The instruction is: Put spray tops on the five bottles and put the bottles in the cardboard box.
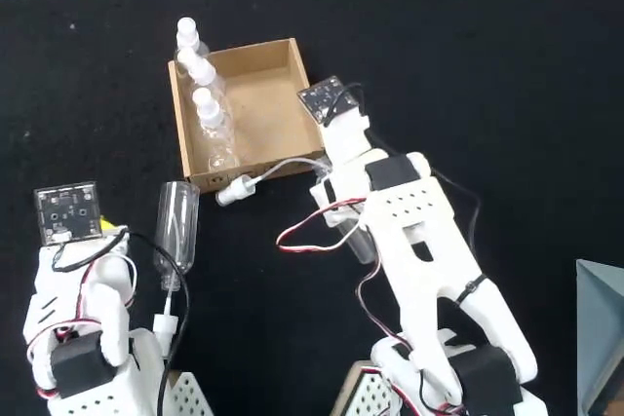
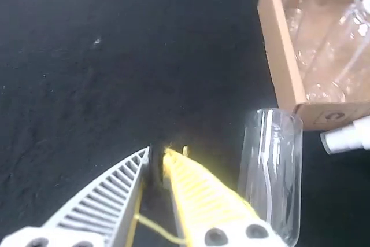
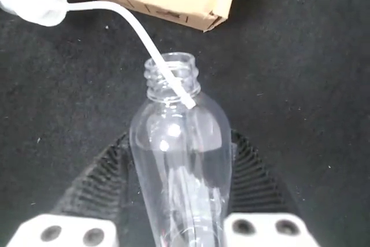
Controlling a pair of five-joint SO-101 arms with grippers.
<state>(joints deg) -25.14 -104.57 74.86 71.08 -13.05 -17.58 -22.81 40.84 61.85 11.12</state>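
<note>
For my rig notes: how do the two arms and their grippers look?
Both the left arm and right arm are white plastic with black motor blocks and loose red, white and black cables. The left gripper has one white, one yellow ribbed finger; the right gripper two black.

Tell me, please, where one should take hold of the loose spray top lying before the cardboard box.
Grip the spray top by its white head, from above, fingers across it. It lies on its side close to the cardboard box; its thin curved tube reaches the neck of the held bottle and would likely bend or slip.
</note>
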